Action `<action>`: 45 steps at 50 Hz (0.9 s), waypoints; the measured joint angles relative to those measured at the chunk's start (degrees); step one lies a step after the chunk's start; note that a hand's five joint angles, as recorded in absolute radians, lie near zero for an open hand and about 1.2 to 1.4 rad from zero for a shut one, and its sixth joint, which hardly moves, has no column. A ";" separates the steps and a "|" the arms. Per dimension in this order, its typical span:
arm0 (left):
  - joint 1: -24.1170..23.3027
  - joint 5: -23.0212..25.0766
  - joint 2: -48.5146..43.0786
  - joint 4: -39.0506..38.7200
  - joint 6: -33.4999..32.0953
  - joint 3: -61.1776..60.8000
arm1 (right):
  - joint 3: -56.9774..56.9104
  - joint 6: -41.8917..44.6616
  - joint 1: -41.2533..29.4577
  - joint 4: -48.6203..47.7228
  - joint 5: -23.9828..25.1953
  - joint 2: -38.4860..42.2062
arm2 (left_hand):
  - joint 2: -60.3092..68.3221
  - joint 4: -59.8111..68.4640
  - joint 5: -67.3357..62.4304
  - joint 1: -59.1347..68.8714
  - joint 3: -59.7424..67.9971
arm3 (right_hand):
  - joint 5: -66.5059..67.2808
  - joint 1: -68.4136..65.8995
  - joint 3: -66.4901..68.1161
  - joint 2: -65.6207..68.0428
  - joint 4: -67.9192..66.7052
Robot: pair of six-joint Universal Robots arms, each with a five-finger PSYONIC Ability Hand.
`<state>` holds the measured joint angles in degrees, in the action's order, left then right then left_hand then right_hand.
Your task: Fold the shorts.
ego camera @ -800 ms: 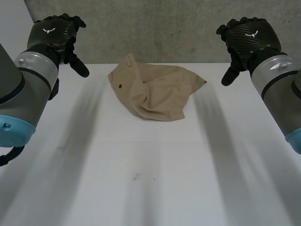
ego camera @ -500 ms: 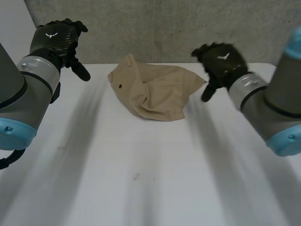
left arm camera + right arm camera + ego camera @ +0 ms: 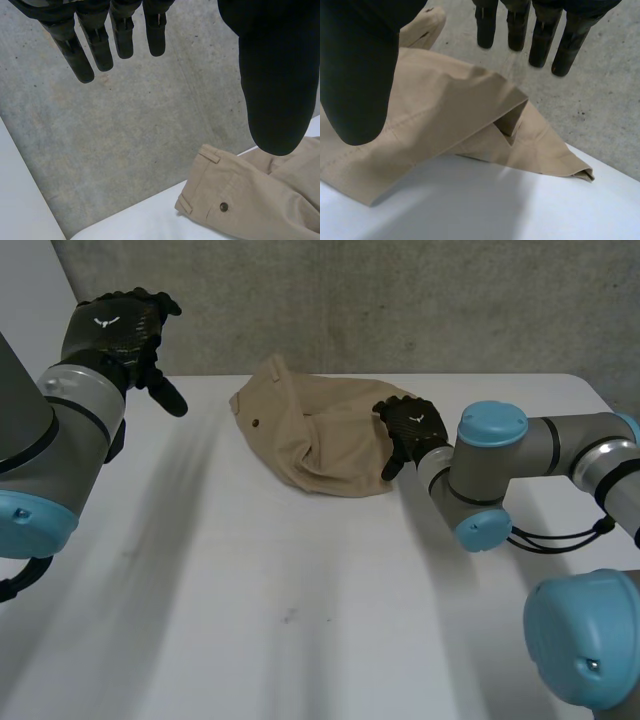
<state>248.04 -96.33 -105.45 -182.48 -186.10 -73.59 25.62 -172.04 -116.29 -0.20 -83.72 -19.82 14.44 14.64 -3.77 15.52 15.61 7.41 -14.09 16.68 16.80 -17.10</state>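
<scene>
The khaki shorts (image 3: 320,435) lie in a crumpled heap at the far middle of the white table (image 3: 300,620), close to the concrete wall (image 3: 350,300) behind it. Their waistband end points towards the robot's left side, and the left wrist view shows a dark button (image 3: 223,206) there with a belt loop (image 3: 209,156) just above it. The left hand (image 3: 112,332) hangs up in the air off to that side, well apart from the cloth. Its fingers (image 3: 102,45) are straight and spread and its thumb (image 3: 277,85) stands wide of them, with nothing in its grasp. The right hand (image 3: 410,428) is down at the opposite edge of the shorts, at the end of the bent right arm (image 3: 545,455), which reaches in low across the table. From its own wrist view the fingers (image 3: 540,42) are stretched out straight towards the wall and the thumb (image 3: 362,75) sits over the tan fabric with a wide gap between them — it is fully spread and grips nothing. I cannot tell whether the palm is actually touching the cloth. Beneath that hand the fabric is doubled over on itself, with a stitched hem running under the thumb and one pointed corner (image 3: 582,174) lying flat on the table — beyond the fingertips' side of the heap.
</scene>
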 measured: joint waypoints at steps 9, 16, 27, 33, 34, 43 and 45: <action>0.00 0.00 -1.39 -0.76 -0.01 -0.06 | -5.18 0.56 0.00 2.57 1.66 2.29 | 0.00 0.00 0.00 0.01 0.00 | 46.75 -41.36 49.19 49.49 -48.78; 0.04 0.00 -1.81 -0.81 0.00 -0.07 | -4.11 0.46 -0.08 2.52 2.76 1.39 | 0.00 0.00 0.00 0.01 0.00 | 49.34 -42.87 50.91 50.76 -50.95; 0.04 0.00 -1.68 -0.77 0.04 -0.21 | 3.87 1.40 -1.87 -0.40 1.96 -5.01 | 0.00 0.00 0.00 0.01 0.00 | 23.12 -16.73 21.81 21.04 -22.77; -0.07 -0.03 -1.61 -0.77 0.04 -0.34 | 6.17 8.81 -3.42 -3.78 0.85 -5.47 | 0.00 0.00 0.00 0.01 0.00 | -3.34 2.64 -4.47 -4.15 3.72; -0.08 -0.03 -1.59 -0.77 0.04 -0.42 | 6.01 11.62 -3.67 -4.16 0.78 -4.91 | 0.00 0.00 0.00 0.01 0.00 | -3.34 2.62 -4.30 -3.99 3.71; -0.06 -0.01 -1.52 -0.85 0.04 -1.14 | -0.46 28.91 -4.66 -4.75 1.61 1.64 | 0.00 0.00 0.00 0.01 0.00 | 5.79 -6.64 7.47 6.83 -7.24; -0.02 0.00 -1.53 -0.85 0.04 -1.20 | -2.34 31.97 -4.70 -4.77 2.06 3.12 | 0.00 0.00 0.00 0.01 0.00 | 6.29 -6.90 7.97 7.01 -7.87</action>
<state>248.01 -96.33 -106.98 -183.34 -186.06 -74.79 23.28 -140.08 -120.99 -4.97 -81.66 -16.70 14.44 14.64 -3.77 15.54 15.61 13.71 -20.99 24.65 23.81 -24.97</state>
